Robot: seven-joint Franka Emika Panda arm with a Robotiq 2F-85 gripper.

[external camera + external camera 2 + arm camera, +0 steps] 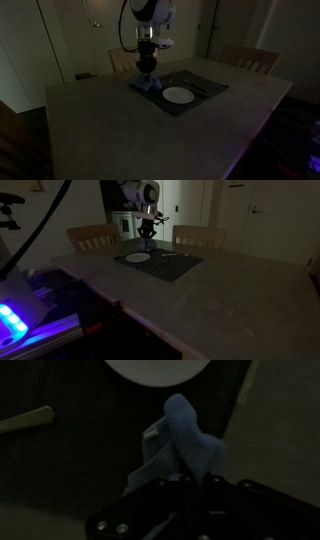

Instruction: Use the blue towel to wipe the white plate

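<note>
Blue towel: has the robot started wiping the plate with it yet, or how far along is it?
Done: the tool looks closed on the blue towel, which bunches up in front of it in the wrist view. In hand: it holds the towel low over the dark placemat, beside the white plate, not on it. Left: bring the towel onto the plate and wipe.

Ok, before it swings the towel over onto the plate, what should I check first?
1. Blue towel gripped in the tool: ok.
2. White plate bare on top: ok.
3. Plate lying on the dark placemat: ok.
4. Towel over the plate: not ok, it hangs beside the plate.
5. Way from towel to plate free of other things: ok.
6. Firmness of the grip: cannot tell, the pictures are too dim.
</note>
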